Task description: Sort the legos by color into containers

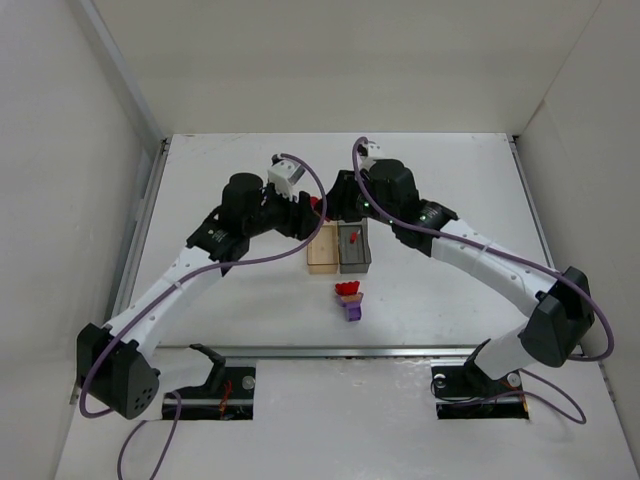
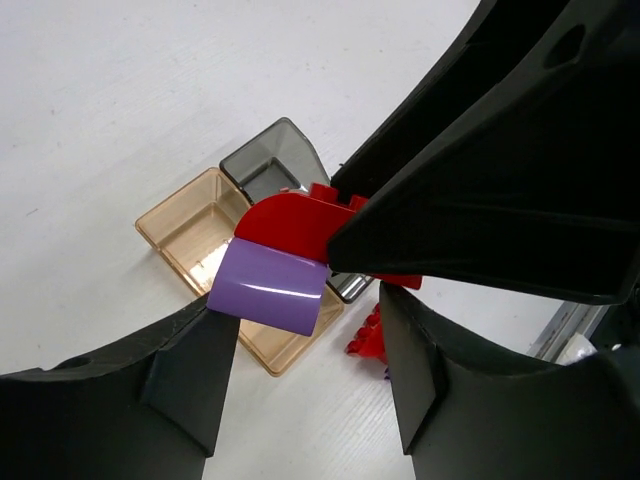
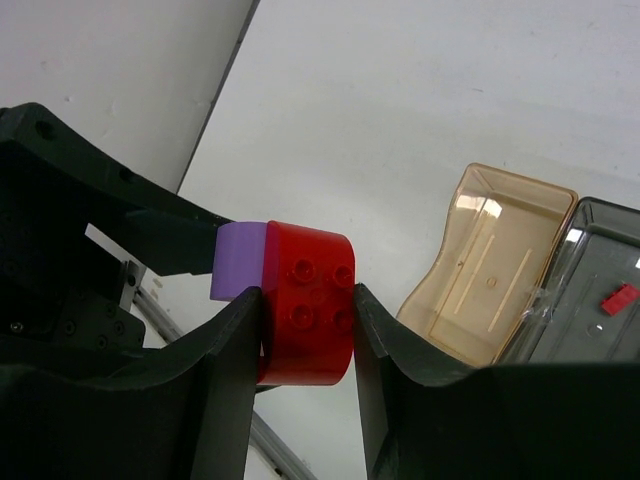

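Seemingly rigid, light, slick: right tool [image 3: 307,295] pinched the red brick [image 3: 312,265] by its flat sides; left tool [image 2: 310,330] grip on the purple brick [image 2: 268,290] was unclear.

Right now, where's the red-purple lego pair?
Top view, centre: red-purple lego pair, held aloft by right claw, near the far ends of the tan bin and grey bin.

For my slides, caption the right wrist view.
Right gripper clamps red brick joined to purple brick; tan bin, grey bin beyond.

Top camera looks down from behind; both close wrist cameras share the containers [image 2: 185,230].
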